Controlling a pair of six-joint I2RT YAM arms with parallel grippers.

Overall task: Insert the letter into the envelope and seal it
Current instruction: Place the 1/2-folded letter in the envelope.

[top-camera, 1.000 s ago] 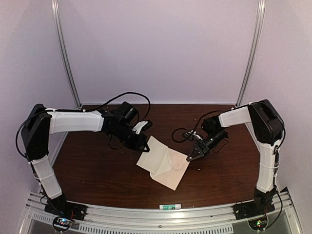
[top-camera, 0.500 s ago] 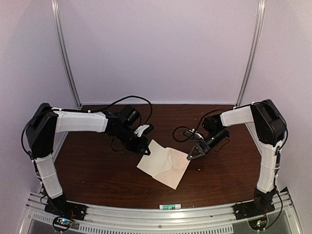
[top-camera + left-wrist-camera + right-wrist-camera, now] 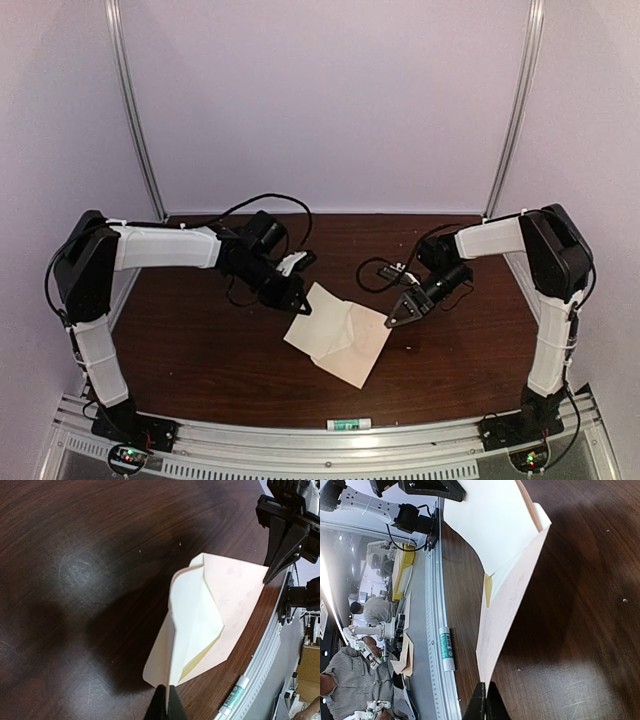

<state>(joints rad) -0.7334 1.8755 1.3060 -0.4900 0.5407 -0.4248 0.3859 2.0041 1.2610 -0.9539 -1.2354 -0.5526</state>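
The pale cream letter (image 3: 318, 312) lies slanted over the tan envelope (image 3: 362, 350) in the middle of the table, its right part overlapping the envelope. My left gripper (image 3: 300, 305) is shut on the letter's upper-left edge. In the left wrist view the letter (image 3: 192, 610) rises on edge from the closed gripper (image 3: 167, 702), with the envelope (image 3: 240, 590) beneath it. My right gripper (image 3: 390, 323) is shut on the envelope's right corner and holds it slightly off the wood. In the right wrist view the envelope (image 3: 505, 615) curves up from the closed gripper (image 3: 486, 700), with the letter (image 3: 490, 520) beyond.
A green-and-white glue stick (image 3: 348, 424) lies on the rail at the table's near edge, also seen as a glue stick (image 3: 446, 649) in the right wrist view. The dark wooden table (image 3: 200, 350) is bounded by metal rails and purple walls.
My left gripper has barely moved, and the letter sits over the envelope about as before. The right gripper has barely moved.
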